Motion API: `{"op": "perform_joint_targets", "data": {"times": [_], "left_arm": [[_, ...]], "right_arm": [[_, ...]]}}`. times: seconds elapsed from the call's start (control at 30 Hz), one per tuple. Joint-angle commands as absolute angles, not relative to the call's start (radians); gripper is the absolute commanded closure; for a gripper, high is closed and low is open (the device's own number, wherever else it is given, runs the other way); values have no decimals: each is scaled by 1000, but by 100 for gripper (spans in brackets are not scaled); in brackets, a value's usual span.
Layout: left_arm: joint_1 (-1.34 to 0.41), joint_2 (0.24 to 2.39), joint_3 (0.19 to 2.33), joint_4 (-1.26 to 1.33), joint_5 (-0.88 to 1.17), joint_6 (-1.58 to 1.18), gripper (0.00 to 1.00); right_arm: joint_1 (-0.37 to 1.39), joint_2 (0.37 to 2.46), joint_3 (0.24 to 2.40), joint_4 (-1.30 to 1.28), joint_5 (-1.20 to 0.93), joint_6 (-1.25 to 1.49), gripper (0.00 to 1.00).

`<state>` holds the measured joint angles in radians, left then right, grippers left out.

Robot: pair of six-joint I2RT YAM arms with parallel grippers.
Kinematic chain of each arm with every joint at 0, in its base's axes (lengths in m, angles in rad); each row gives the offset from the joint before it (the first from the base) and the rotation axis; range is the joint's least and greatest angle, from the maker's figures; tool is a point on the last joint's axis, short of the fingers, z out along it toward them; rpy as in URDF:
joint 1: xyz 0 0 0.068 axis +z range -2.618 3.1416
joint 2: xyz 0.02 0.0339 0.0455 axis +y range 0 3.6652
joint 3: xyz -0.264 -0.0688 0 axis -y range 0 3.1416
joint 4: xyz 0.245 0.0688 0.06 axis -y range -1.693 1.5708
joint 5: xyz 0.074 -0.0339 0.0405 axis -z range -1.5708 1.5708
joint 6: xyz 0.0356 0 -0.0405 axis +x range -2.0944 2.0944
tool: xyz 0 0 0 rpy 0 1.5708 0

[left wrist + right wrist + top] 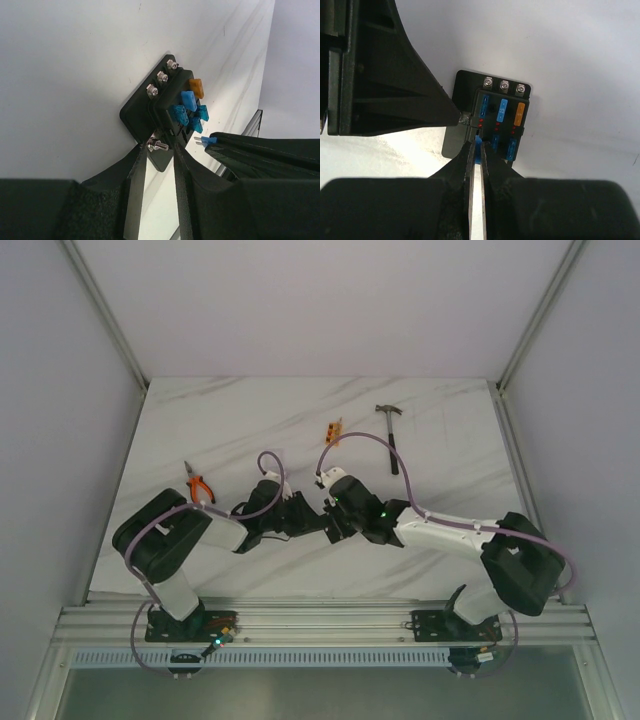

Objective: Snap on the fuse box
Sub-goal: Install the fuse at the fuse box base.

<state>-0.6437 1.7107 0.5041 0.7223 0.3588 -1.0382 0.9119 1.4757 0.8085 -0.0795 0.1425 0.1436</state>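
Note:
The fuse box (161, 102) is a small black square box on a flat black plate with three silver bolts along one edge. Blue fuses and one orange fuse (519, 113) stick out of its top face. My left gripper (160, 148) is part open at the plate's near corner, beside a bolt. My right gripper (476, 143) is shut on a small blue fuse (479, 146), whose tip is at the box's near left slot. From the left wrist that fuse (208, 141) shows its two prongs just short of the box. From above, both grippers (318, 517) meet mid-table and hide the box.
A hammer (391, 430) lies at the back right. A small orange block (333, 430) sits at the back centre. Orange-handled pliers (199, 485) lie beyond the left arm. The table's metal rail (320, 620) runs along the near edge.

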Motion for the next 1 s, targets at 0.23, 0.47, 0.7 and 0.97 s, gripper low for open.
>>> {"op": "perform_joint_targets", "data": {"times": [0.23,0.47,0.7,0.97], "left_arm": [[-653,1735,525,736,375,-1055,66],[-653,1745,527,727,371,-1056,69],[-655,1750,527,731,374,-1059,73],[-657,1750,525,732,373,-1063,75]], "right_arm": [[922,1515,805,-40,181,168,100],[924,1526,804,-42,190,177,100],[928,1516,800,-58,221,202,100],[931,1513,795,-67,232,228,100]]}}
